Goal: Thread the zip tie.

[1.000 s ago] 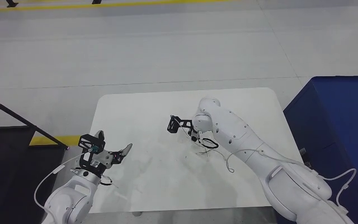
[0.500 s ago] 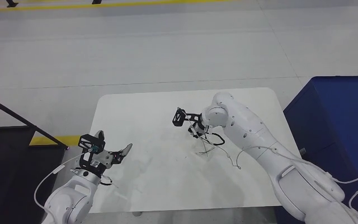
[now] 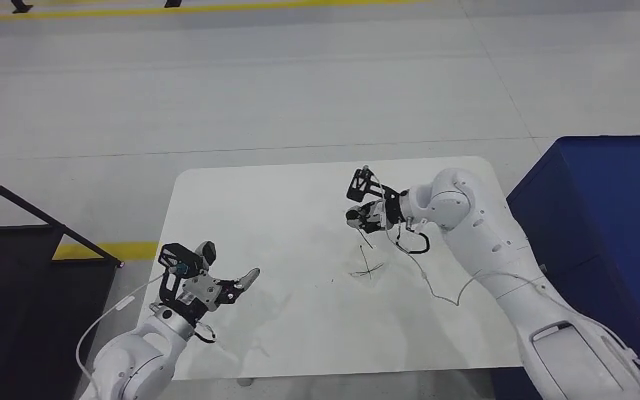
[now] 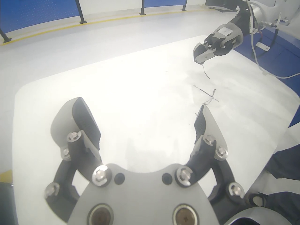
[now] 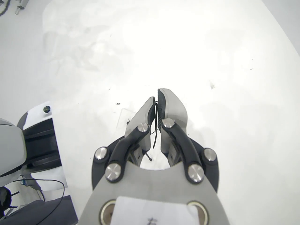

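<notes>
The zip tie (image 5: 154, 129), a thin black strip, is pinched between the closed fingers of the right gripper (image 5: 156, 98), held above the far middle of the white table (image 3: 260, 210). A short free end dangles under the fingertips, and its head cannot be made out. A few loose strands (image 3: 366, 268) lie on the table near that gripper, too fine to identify. The left gripper (image 4: 140, 115) hovers over the near left corner, jaws spread wide, holding nothing.
</notes>
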Controlling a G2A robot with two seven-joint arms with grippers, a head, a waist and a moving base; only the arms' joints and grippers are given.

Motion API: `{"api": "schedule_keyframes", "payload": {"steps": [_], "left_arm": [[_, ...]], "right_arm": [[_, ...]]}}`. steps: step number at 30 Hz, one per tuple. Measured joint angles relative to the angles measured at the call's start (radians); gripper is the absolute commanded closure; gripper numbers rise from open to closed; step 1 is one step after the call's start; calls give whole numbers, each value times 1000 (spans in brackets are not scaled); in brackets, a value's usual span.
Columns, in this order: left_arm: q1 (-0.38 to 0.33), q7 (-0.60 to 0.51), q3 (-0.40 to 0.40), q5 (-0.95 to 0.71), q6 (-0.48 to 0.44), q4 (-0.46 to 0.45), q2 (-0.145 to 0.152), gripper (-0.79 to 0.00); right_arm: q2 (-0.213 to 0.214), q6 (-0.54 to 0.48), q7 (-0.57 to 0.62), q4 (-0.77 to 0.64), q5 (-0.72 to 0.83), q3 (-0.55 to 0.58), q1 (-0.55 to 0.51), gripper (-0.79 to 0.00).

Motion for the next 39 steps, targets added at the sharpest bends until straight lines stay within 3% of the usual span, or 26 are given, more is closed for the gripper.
{"api": "schedule_keyframes", "payload": {"steps": [10,14,16,19,22,24,27,31,35,39], "left_arm": [[0,2,-1,3,1,0,0,-785],[-12,-22,24,-19,14,-13,-3,-785],[-21,-67,87,-23,38,-40,-8,-785],[-59,-206,196,-175,7,-32,-18,-785],[-87,-343,226,-405,12,-21,-20,-785],[-80,-323,222,-451,12,-22,-19,-785],[-80,-270,222,-370,12,-22,-19,-785],[-77,-277,232,-363,8,-14,-21,-785],[-132,-316,306,-557,62,64,-35,-785],[-248,-376,425,-811,118,178,-61,-785]], "right_arm": [[-1,-2,-5,1,1,-1,-2,0],[31,-144,-137,36,153,21,-33,0],[67,-179,-159,18,268,16,-34,0],[124,-175,-145,-16,400,13,-34,0],[138,-175,-145,-37,464,4,-39,0],[136,-175,-145,-33,442,5,-39,0],[136,-175,-145,-33,439,6,-38,0],[136,-173,-151,-45,450,-1,-50,0],[145,-175,-145,-73,548,-35,-67,0],[183,-175,-145,-116,706,-130,-44,0]]}}
